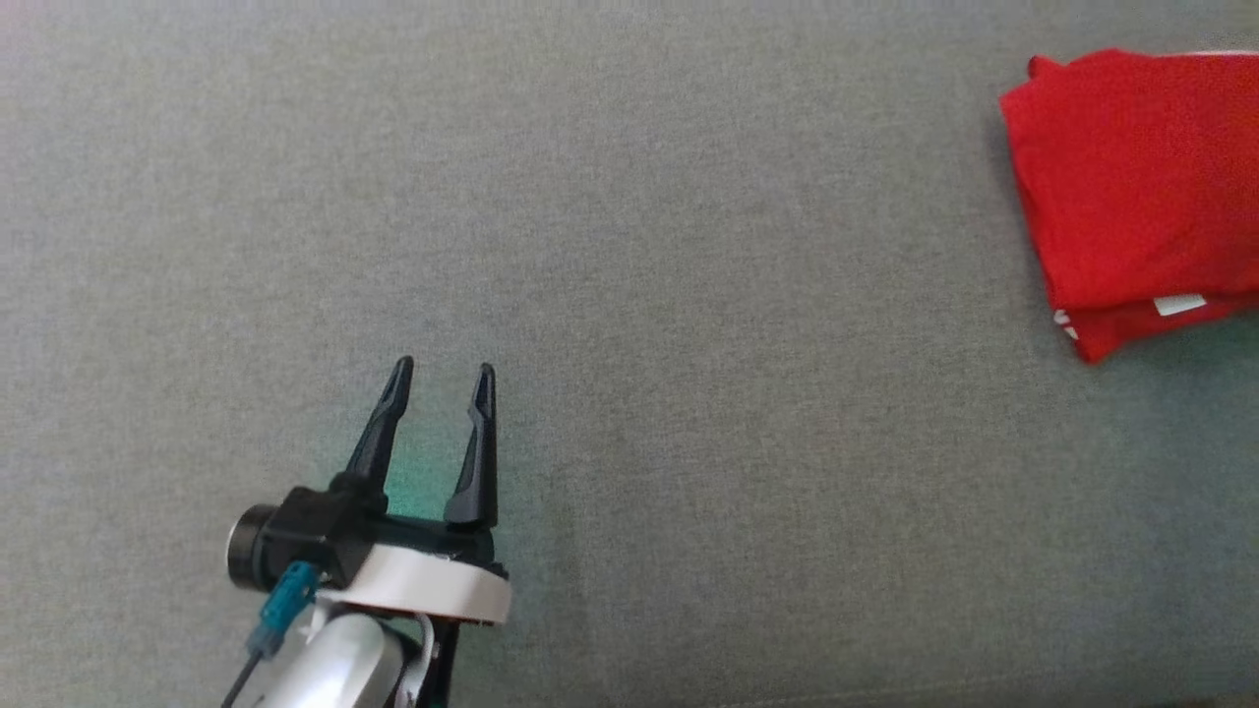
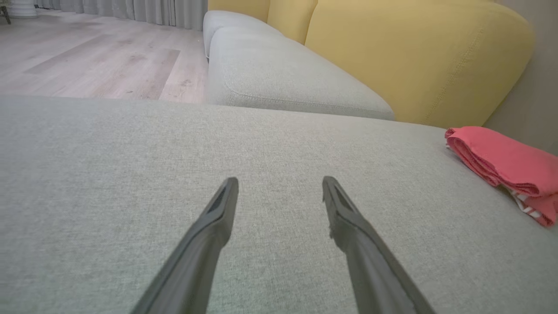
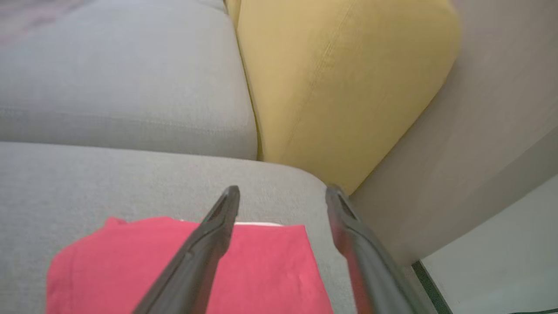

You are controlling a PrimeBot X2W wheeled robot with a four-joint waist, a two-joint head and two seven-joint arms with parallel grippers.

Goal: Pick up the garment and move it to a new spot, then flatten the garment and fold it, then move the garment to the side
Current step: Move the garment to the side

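Two claws stand open. The left claw (image 1: 444,366) is at the lower left of the head view, over a bare stretch of the grey sofa seat (image 1: 629,197), with its dark fingers spread and nothing between them. The red garment (image 1: 1131,187) lies folded into a rough rectangle at the far right of that view, well apart from the left claw and cut off by the picture's edge. A small white tag (image 1: 1178,305) shows at its near edge.

In the right wrist view the right claw (image 3: 284,189) is also spread wide, well above the garment. One finger crosses in front of the red cloth and the other runs beside its edge over the grey seat. Neither finger touches the cloth. The garment sits near the seat's corner, close to a yellow back cushion (image 3: 340,87) and a pale wall (image 3: 479,152). A wooden floor (image 2: 87,56) shows beyond the seat in the left wrist view.
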